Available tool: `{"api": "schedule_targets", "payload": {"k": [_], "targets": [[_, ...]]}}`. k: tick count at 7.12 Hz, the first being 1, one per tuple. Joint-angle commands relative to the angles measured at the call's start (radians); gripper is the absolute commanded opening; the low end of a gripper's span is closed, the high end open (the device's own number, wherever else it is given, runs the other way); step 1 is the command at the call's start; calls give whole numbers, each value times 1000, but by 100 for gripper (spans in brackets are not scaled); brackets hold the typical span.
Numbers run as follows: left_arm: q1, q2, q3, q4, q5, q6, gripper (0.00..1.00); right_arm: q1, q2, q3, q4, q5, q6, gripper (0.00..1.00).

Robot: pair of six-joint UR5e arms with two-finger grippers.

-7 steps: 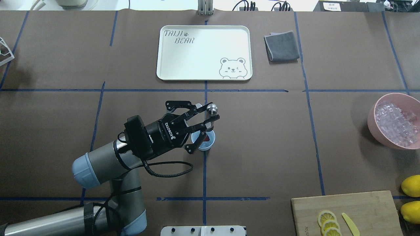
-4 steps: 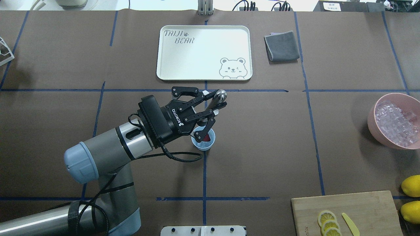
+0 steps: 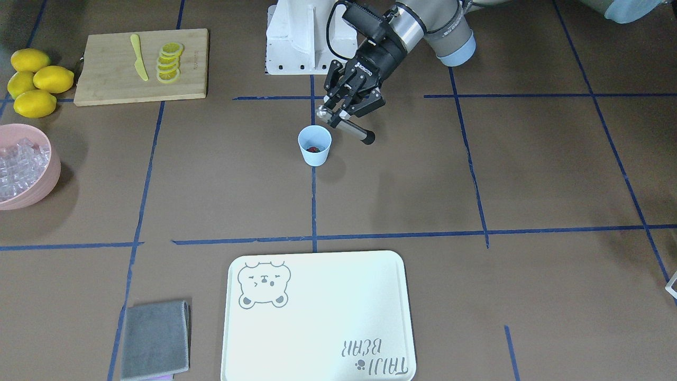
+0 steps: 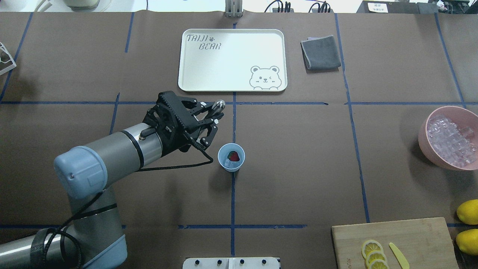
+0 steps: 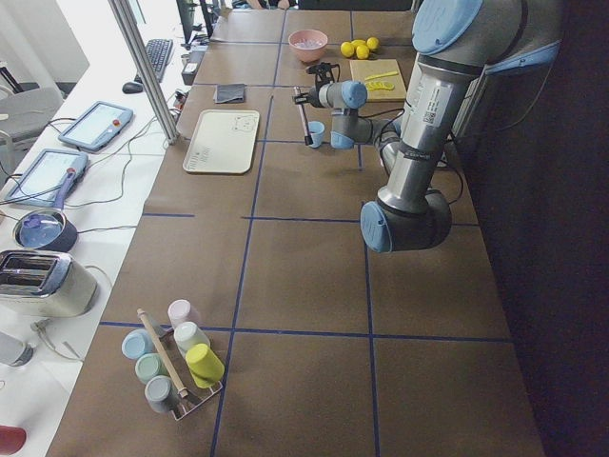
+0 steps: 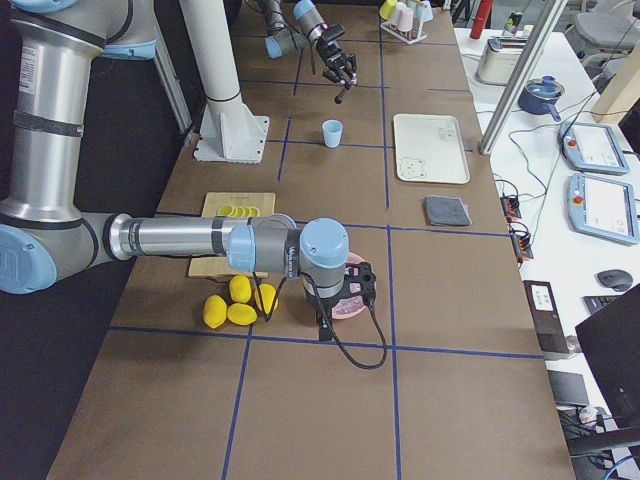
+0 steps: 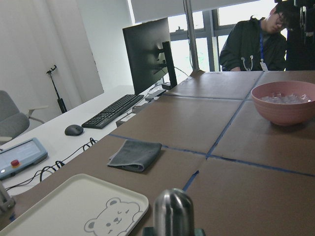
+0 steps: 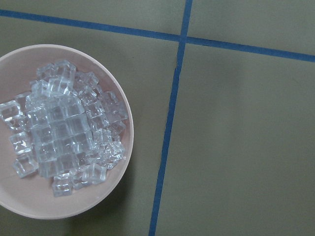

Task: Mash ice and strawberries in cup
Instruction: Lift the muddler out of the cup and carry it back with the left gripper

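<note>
Left gripper: fingers are pinching a metal muddler, ROBOTIQ showing on its body.
Cup: sitting near the fingertips, not touching. Only the overhead is showing the strawberry plus ice inside.
Tray: reading TAIJI BEAR.
Right gripper: can't tell how the fingers are sitting.

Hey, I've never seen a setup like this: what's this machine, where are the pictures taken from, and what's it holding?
It is a robot with two arms at a table. Two pictures look down from above, one from behind the robot, one facing it; two look along the table from its ends; two come from cameras on the wrists. The left gripper is shut on a metal masher, held in the air near a blue cup holding a strawberry and ice. The right arm hangs over a pink bowl of ice cubes. Also there: a tray, a grey cloth, lemons and a board with lemon slices.
</note>
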Motion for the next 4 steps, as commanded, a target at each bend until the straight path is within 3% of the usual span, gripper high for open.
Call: {"api": "schedule_targets", "payload": {"k": [1, 2, 4], "targets": [[-79, 1, -163, 444, -12, -35, 0, 0, 1, 0, 0, 1, 0, 100], [-112, 1, -188, 594, -83, -37, 0, 0, 1, 0, 0, 1, 0, 100], [-128, 28, -284, 907, -133, -78, 0, -2, 1, -2, 0, 1, 0, 100]]}}
